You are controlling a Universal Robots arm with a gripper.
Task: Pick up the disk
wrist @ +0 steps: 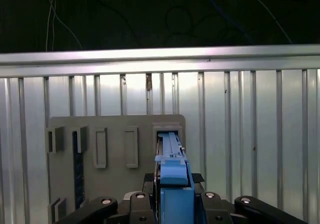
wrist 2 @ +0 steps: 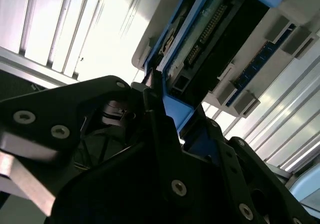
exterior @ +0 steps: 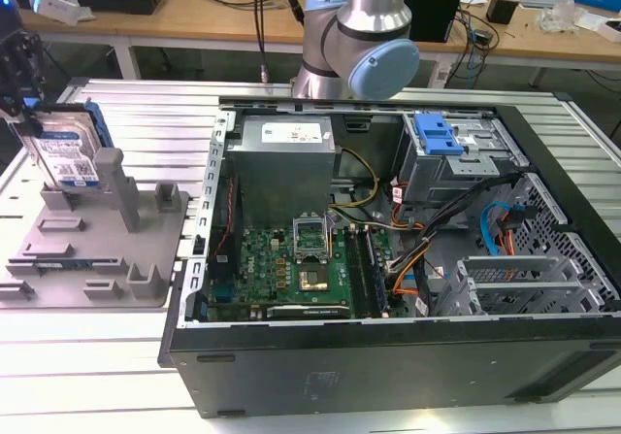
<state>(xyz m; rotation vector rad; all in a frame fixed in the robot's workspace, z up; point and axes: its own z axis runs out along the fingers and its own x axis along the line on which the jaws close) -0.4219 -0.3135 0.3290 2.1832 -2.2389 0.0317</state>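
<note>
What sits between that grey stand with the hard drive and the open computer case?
Nothing. In the exterior view, a bare strip of the ribbed metal table separates the grey stand from the computer case. The disk stands upright over the stand.

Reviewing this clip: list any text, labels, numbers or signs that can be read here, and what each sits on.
No text can be read.
Disk, held on edge at the pincer above the grey fixture: white-and-blue label, print too small.
Power supply in the computer case: white sticker, print blurred.
Motherboard: markings too small.
Both wrist views: no lettering on the disk's blue rail or connector edge.
</note>
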